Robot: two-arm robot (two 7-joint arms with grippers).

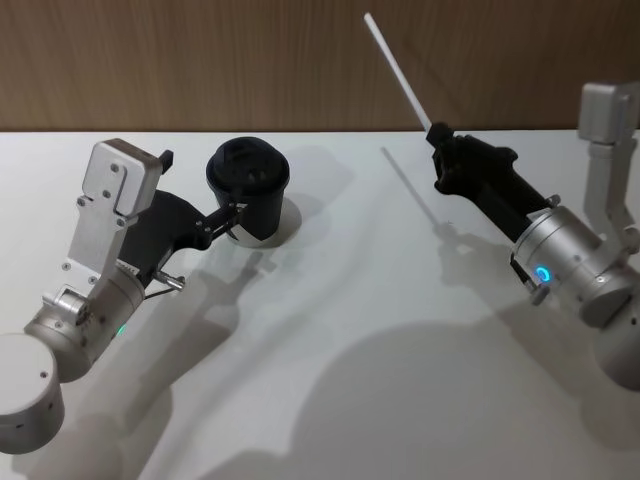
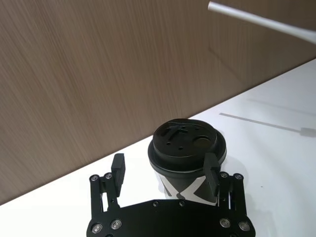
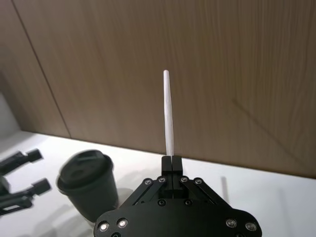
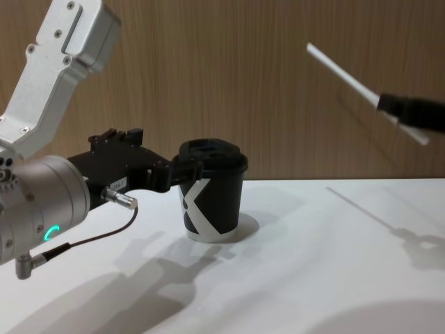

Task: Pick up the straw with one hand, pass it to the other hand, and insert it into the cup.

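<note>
Straw (image 1: pixel 400 70): aloft at right, well apart from cup (image 1: pixel 250 180), tilted, free end up and leftward.
Right gripper (image 1: pixel 437 130): fingers pinched on straw near lower end; short stub past them in chest view.
Left gripper (image 1: pixel 230 215): fingers wide, still short of cup on surface (image 1: pixel 350 330), not clamped.
Handling, judged: straw light, thin-walled, smooth; hard pinch would crush it, loose one lets it slip. Grip near end leaves long free length for lid (image 2: pixel 185 143). Cup light, likely to tip; needs steadying.

The straw (image 2: pixel 256 19) runs off the left wrist view's edge, its far end cut off.
</note>
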